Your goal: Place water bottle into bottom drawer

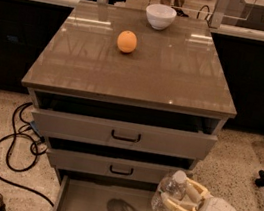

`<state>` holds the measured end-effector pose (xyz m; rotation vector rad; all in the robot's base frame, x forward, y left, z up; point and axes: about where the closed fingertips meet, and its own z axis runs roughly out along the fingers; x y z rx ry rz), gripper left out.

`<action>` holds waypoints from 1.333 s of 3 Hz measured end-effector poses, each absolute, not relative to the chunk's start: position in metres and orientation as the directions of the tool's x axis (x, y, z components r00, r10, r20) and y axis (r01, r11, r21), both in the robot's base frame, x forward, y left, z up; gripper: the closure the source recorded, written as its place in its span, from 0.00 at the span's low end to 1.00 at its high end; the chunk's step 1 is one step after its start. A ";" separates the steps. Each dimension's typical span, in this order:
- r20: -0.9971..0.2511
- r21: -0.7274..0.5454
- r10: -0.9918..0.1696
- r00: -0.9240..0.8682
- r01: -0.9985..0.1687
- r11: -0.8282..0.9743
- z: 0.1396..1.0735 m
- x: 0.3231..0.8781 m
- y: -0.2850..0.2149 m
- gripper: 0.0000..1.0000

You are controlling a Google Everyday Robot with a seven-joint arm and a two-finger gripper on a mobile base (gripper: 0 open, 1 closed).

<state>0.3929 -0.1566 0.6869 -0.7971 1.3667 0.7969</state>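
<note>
**Water bottle (168,195) pinched at bottom drawer's (84,207) right edge**

The glossy brown cabinet top (142,74) is followed below by the open, flat-floored grey bottom drawer. The clear, ribbed, white-capped water bottle is clamped between the cream gripper's (175,192) fingers.

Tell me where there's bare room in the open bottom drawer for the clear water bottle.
The floor of the grey bottom drawer is bare from left wall to right. Crowded at the right wall, where the white gripper holds the clear ribbed water bottle.
</note>
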 end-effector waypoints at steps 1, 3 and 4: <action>-0.999 -0.025 0.024 0.043 -0.857 0.514 0.687 0.393 -0.157 1.00; -1.000 -0.014 0.003 0.018 -0.863 0.505 0.626 0.416 -0.159 1.00; -0.999 -0.045 -0.039 0.031 -0.881 0.472 0.589 0.434 -0.161 1.00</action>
